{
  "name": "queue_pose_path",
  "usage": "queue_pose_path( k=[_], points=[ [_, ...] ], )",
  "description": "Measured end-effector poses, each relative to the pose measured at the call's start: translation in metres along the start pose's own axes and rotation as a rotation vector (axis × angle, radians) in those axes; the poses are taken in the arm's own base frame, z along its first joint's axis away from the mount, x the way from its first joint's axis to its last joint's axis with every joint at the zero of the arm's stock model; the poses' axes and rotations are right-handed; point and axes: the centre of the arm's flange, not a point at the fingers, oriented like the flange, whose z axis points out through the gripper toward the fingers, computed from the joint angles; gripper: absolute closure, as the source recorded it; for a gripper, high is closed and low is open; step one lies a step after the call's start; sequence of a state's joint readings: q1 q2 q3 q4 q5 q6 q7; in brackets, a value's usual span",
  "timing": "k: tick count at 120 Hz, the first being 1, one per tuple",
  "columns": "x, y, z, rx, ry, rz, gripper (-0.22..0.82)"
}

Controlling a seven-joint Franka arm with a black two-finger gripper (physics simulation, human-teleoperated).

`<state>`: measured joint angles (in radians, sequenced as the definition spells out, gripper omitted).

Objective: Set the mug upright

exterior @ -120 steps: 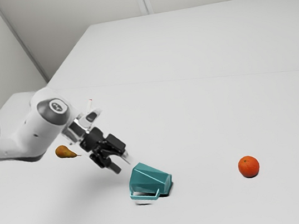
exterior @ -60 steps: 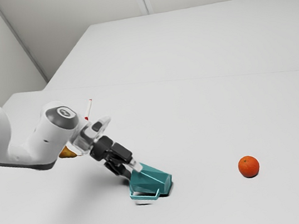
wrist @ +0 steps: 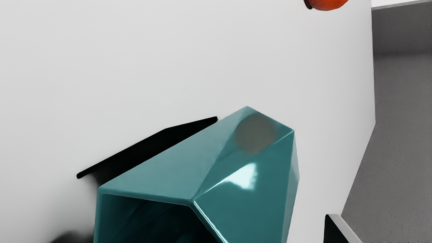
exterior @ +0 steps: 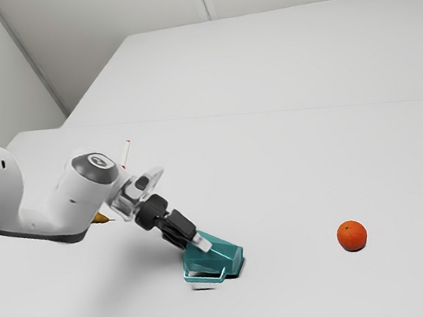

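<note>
So the big white arm point(exterior: 74, 195) is leaning in from the left, and the teal mug point(exterior: 220, 258) is lying sideways, lower centre of frame. Fingers point(wrist: 334, 231) are standing apart; I'd be centring before squeezing, then tipping it slowly, mouth up. Versus a second ago, the gripper point(exterior: 194, 247) is sitting lower and further right; the mug isn't budging.

In the exterior view, the end effector point(exterior: 194, 239) covers part of the mug point(exterior: 225, 257). The arm point(exterior: 52, 208), cut by the exterior view's left edge, hides part of the pear point(exterior: 101, 218); the thin stick point(exterior: 127, 151) is too small to identify. The wrist view's edges crop the orange point(wrist: 327, 4), mug and one fingertip point(wrist: 341, 233); a dark blur point(wrist: 71, 237) near the mug is unclear.
</note>
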<state>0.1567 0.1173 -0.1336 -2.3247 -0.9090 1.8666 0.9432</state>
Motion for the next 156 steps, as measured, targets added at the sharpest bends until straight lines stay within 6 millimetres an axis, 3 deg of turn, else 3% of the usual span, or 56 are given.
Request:
queue_pose_path(
  k=[30, 68, 90, 119, 139, 156],
  points=[
    [0.001, 0.002, -0.002, -0.001, 0.007, 0.035, 0.65],
    [0.005, 0.007, -0.004, 0.019, 0.012, 0.076, 0.75],
    [0.015, 0.041, -0.016, 0.090, 0.030, 0.164, 0.77],
    [0.027, 0.081, -0.046, 0.401, -0.068, 0.292, 0.78],
    [0.028, 0.069, -0.076, 0.616, -0.128, 0.254, 0.78],
    [0.029, 0.061, -0.085, 0.758, -0.169, 0.212, 0.78]
  ],
)
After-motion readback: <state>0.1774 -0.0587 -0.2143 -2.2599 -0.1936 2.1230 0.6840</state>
